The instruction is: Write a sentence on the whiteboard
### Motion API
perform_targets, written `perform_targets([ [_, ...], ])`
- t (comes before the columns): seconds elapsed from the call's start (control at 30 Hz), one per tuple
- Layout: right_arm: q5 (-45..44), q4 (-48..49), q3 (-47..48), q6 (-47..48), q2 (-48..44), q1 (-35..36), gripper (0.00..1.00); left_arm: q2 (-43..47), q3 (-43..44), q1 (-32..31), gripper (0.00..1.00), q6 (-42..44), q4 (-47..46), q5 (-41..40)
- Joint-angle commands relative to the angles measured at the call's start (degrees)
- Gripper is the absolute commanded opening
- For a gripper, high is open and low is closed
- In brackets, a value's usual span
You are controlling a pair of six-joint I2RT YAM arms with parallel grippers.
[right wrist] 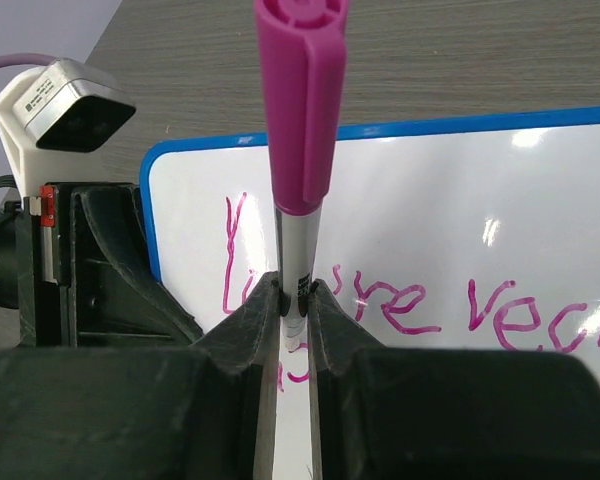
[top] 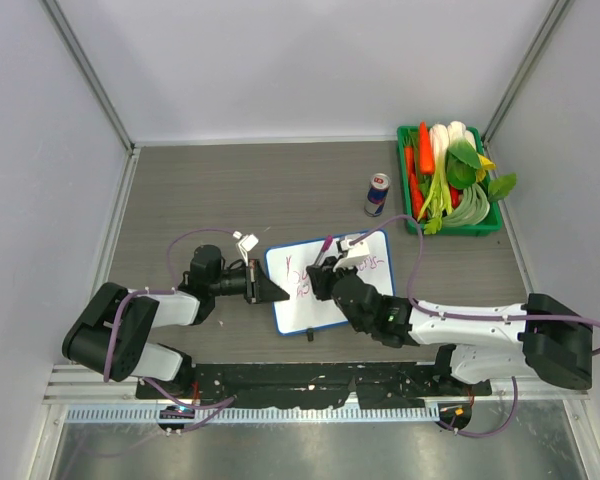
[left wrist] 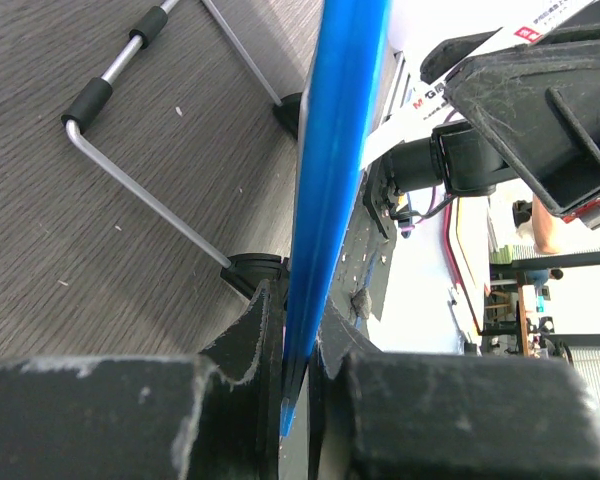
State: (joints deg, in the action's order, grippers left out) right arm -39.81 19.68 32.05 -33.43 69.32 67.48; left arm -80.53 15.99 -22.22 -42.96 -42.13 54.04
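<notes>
We count one whiteboard (top: 315, 312) propped up at a tilt on the table (top: 230, 190), near its front edge, between two arms. The left gripper (left wrist: 295, 375) pinches the board's blue rim at its left edge. The right gripper (right wrist: 295, 310) is clamped on one marker (right wrist: 298, 120), pink cap up, over the board. The pink sentence (right wrist: 410, 305) begins "You're"; we can read one line, and some marks show below it. Two black clips (left wrist: 255, 270) hold one wire stand (left wrist: 130, 185). Well apart at the back right, one can (top: 377, 194) stands beside one crate (top: 465, 231) of vegetables.

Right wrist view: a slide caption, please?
Right gripper pinches a pink-capped marker before the blue-rimmed whiteboard, pink sentence partly visible.
</notes>
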Motion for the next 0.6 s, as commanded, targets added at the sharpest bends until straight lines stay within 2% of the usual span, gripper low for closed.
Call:
perform_targets([
  [0.0, 1.4, -1.1, 1.0, -1.7, 1.2, -0.2, 0.01, -1.3, -0.1, 0.1, 0.00, 0.6, 4.1, -3.9],
  [0.57, 1.2, -4.7, -4.1, -5.3, -2.5, -0.2, 0.01, -1.1, -0.2, 0.0, 0.00, 0.6, 4.1, -4.2],
])
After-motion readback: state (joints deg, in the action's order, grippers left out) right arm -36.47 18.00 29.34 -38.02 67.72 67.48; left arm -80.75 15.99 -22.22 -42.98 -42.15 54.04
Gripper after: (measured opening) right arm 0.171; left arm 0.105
